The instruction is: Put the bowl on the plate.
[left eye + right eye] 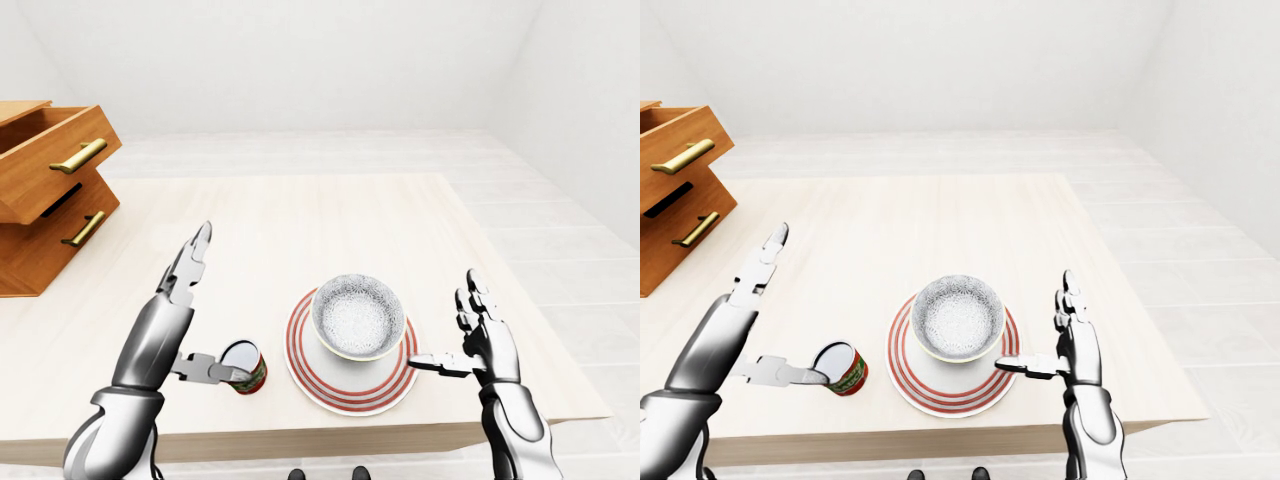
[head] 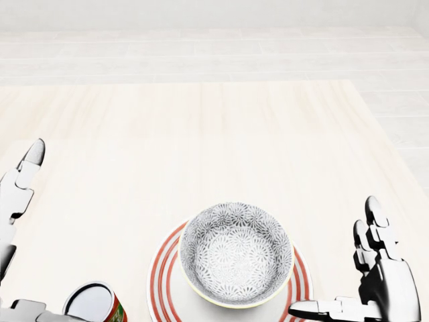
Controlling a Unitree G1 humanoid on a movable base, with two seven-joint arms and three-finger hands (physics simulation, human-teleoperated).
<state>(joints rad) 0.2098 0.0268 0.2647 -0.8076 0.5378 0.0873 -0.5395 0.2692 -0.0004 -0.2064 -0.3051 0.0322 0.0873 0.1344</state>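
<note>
The patterned grey bowl sits upright in the middle of the red-striped white plate, near the table's bottom edge. My left hand is open to the left of the plate, fingers raised and stretched, well apart from the bowl. Its thumb reaches toward a small red can and looks to touch its rim. My right hand is open just right of the plate, fingers up, thumb pointing at the plate's rim. Neither hand holds the bowl.
A wooden drawer unit with brass handles and an open top drawer stands at the table's left side. The pale wooden table stretches toward the top of the view. Its right edge runs close past my right hand.
</note>
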